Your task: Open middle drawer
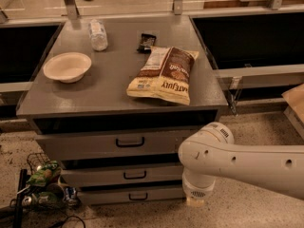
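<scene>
The middle drawer [99, 175] is the second of three grey drawers in the cabinet front. It is shut, with a small black handle [135, 175] at its centre. The taller top drawer [85, 145] and the lowest drawer [114, 196] are shut too. My white arm [237, 163] reaches in from the right, low in front of the cabinet. My gripper [195, 200] hangs at the arm's end, by the right end of the lowest drawer, to the right of and below the middle handle. It touches no handle.
On the cabinet top [95, 94] lie a white bowl [67, 66], a plastic bottle [98, 34], a dark snack bar [146, 42] and a chip bag [164, 74]. A wire basket of clutter [45, 182] stands on the floor at the left. Dark bins flank the cabinet.
</scene>
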Controlling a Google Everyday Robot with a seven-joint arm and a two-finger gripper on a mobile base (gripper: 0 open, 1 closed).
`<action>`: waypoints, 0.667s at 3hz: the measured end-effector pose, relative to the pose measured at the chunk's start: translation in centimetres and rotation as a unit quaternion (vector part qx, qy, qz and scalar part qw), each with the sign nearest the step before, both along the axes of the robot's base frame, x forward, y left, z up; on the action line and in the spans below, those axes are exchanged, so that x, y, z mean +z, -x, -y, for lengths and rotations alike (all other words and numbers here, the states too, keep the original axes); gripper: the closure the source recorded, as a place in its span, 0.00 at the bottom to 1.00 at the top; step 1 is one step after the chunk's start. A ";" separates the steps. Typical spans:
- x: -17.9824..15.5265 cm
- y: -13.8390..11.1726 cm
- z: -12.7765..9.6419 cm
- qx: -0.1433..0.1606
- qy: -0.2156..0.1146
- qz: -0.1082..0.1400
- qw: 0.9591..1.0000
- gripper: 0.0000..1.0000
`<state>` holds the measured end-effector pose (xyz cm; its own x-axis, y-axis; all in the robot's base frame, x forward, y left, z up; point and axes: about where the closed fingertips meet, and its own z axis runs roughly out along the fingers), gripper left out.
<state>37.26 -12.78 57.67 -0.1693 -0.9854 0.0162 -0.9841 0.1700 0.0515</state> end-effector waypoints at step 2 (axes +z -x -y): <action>0.4 -2.3 -1.4 -0.049 -0.080 0.057 0.994 1.00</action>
